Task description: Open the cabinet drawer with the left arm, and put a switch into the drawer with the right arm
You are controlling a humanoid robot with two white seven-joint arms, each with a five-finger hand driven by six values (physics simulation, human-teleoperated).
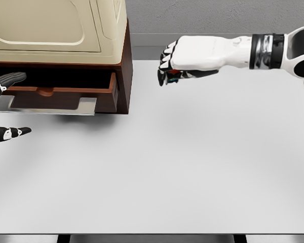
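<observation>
The right hand (173, 63) hangs above the white table (192, 167), fingers curled around a small switch (173, 76), right of the cabinet's open drawer (61, 96), where the left hand (2, 109) shows spread fingers.

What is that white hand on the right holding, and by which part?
The right hand has its fingers curled around a small dark object, mostly hidden; the part gripped cannot be told. The left hand holds nothing.
</observation>
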